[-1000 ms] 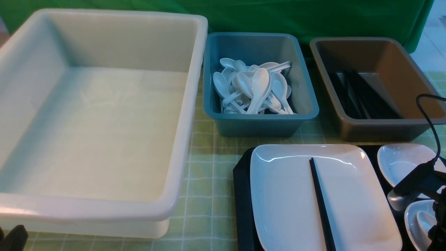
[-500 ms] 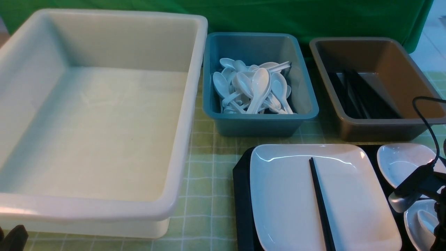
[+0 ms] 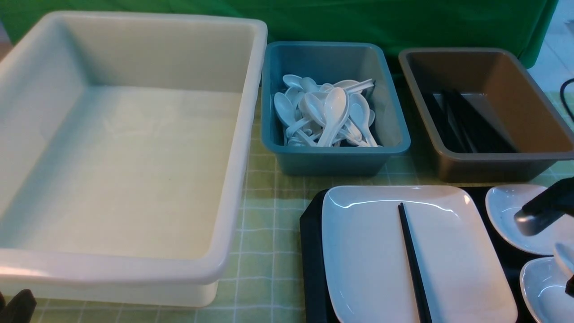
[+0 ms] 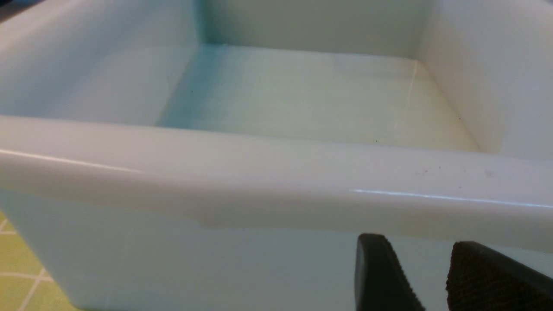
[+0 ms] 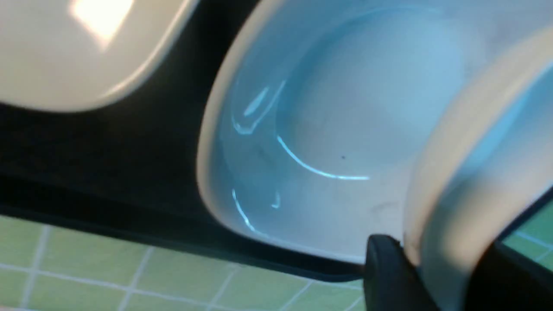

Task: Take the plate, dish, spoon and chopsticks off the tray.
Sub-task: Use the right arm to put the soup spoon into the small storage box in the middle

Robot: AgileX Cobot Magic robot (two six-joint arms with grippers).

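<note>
Spoon [image 5: 471, 172], white and glossy, is clamped in the right gripper [image 5: 447, 276] just above a small rounded dish [image 5: 328, 129] on the dark textured tray [image 5: 108, 164]. Glazed ware is slick, so lift it straight and level toward the teal bin [image 3: 334, 157]. The left gripper [image 4: 432, 280] has its jaws apart and empty, beside the white tub [image 4: 276, 181].

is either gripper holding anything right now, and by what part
The right gripper is shut on the spoon, pinching one end; blur hides whether that end is handle or bowl. The left gripper holds nothing.
</note>
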